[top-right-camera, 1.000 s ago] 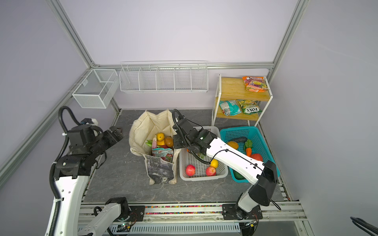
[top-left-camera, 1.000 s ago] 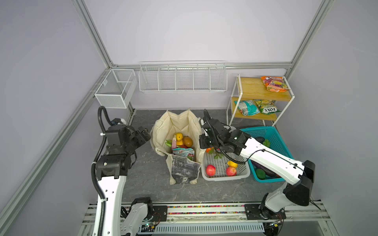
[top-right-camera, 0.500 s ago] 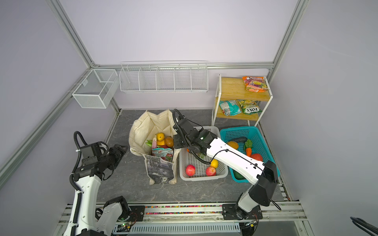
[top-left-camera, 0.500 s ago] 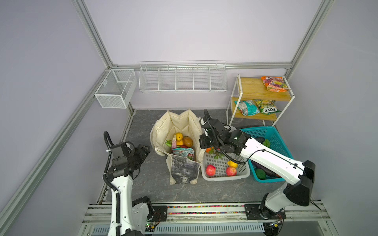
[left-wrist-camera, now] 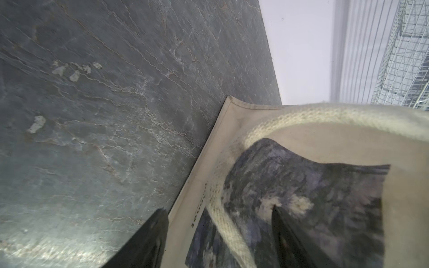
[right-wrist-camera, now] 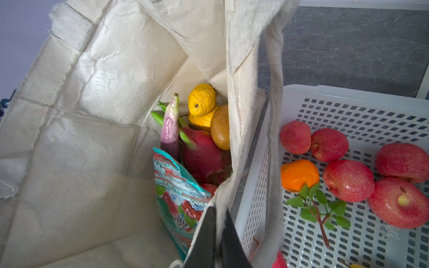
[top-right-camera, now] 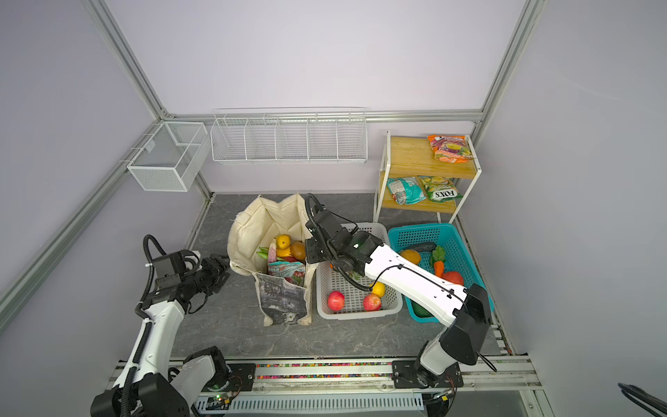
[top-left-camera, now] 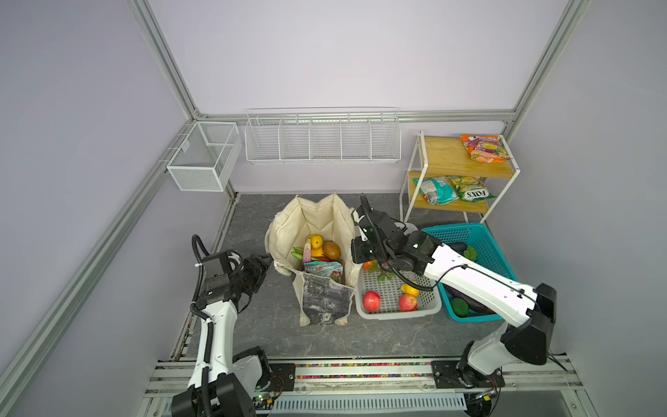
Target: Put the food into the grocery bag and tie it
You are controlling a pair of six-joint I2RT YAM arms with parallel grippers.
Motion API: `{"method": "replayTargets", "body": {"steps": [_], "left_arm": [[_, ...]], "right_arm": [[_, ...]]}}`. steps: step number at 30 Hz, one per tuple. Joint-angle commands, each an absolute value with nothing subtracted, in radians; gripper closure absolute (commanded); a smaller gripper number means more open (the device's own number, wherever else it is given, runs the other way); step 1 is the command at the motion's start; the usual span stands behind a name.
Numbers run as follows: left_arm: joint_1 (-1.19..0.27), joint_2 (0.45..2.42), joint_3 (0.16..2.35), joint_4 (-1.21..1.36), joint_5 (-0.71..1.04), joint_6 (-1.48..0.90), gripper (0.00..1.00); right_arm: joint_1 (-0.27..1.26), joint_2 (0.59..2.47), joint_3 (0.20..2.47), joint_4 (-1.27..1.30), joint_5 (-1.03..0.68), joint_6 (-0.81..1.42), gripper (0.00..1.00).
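Canvas tote: one rim pinched, one handle straddled

Two black fingers [right-wrist-camera: 206, 239] of the right gripper [right-wrist-camera: 218, 220] press together on the rim of the grocery bag [top-left-camera: 326, 301]; the left gripper [left-wrist-camera: 218, 213] holds its two apart, astride one cream handle [left-wrist-camera: 301, 116]. Cream and grey-printed, the bag stands open on the floor [top-left-camera: 274, 325], holding two yellow pieces [right-wrist-camera: 202, 99], one dragon fruit [right-wrist-camera: 202, 160] and one teal packet [right-wrist-camera: 174, 185]. The right arm [top-left-camera: 469, 281] stretches over the white basket [top-left-camera: 397, 315].

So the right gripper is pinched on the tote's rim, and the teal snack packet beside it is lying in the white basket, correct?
One part is wrong. The right gripper is shut on the rim of the grocery bag, but the teal snack packet stands inside the bag beside the dragon fruit, not in the white basket. The right wrist view shows this.
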State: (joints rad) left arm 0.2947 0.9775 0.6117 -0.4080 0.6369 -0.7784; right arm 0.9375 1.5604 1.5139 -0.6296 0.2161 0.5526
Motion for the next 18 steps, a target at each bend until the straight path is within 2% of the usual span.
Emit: {"method": "replayTargets", "body": {"steps": [1,18], "left_arm": [[0.301,0.996,0.592,-0.314,0.677,-0.821,0.31],[0.292,1.114,0.543,-0.162,0.756,-0.845,0.48]], "right_arm": [[0.936,1.526,1.496,-0.615,0.198,0.545,0.91],[0.935,1.545,1.499,-0.612,0.190,0.549,0.91]]}}
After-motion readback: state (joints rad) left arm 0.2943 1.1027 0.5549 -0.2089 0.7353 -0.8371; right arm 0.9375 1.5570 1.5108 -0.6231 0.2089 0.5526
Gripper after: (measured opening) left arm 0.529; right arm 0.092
